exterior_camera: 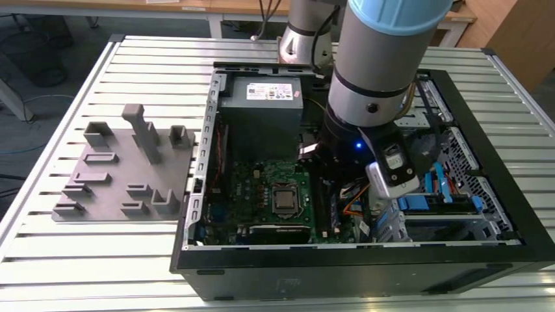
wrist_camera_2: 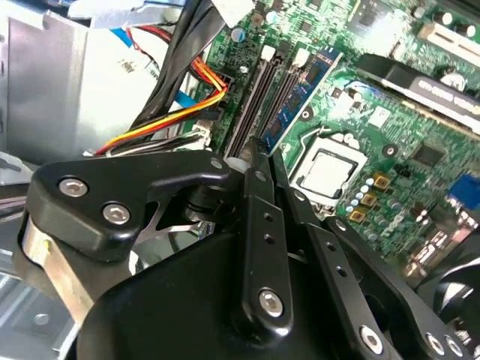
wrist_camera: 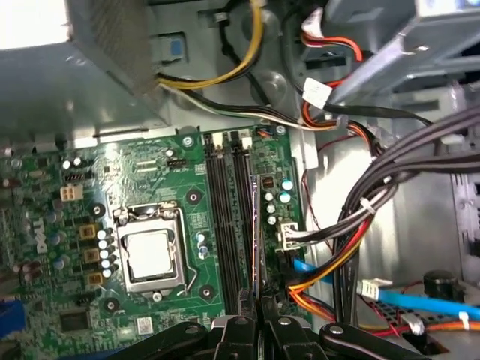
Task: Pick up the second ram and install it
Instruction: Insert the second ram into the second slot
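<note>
Down inside the case, pincer [wrist_camera: 259,319] pressed together on ram [wrist_camera: 259,247], lower middle of first wrist view, stick's long edge running along the slots [wrist_camera: 229,225] beside the CPU [wrist_camera: 152,257]

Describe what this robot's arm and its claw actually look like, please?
The arm is a thick silver-grey tube with a light blue cap at its joint and a black collar bearing a small blue light. The gripper is matte black, built from flat hinged linkage bars fastened with shiny silver screws, narrowing to slim fingers.
</note>
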